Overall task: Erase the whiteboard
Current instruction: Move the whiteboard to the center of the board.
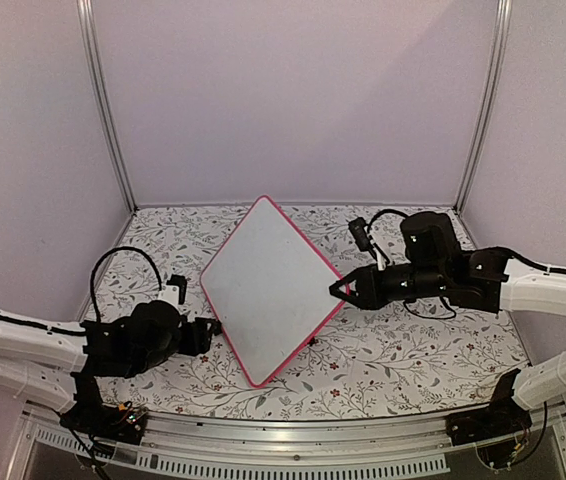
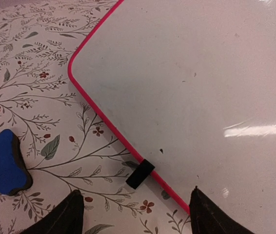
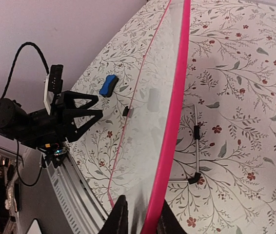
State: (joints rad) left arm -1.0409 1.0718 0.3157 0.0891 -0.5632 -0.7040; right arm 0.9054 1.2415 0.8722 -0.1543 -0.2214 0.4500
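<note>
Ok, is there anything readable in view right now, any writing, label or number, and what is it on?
No readable text in any view.
board: face blank, no writing, only a few dark specks.
eraser: no label visible.
white module on the left arm: any marking is too small to read.

The whiteboard (image 2: 191,87) runs past the left wrist view's top and right edges. By its lower rim, the left gripper (image 2: 135,219) shows only two finger stubs. Behind the whiteboard, a wire stand (image 3: 197,146) is half hidden. The right gripper (image 3: 140,222), clamping the whiteboard's rim, is cropped.
</note>
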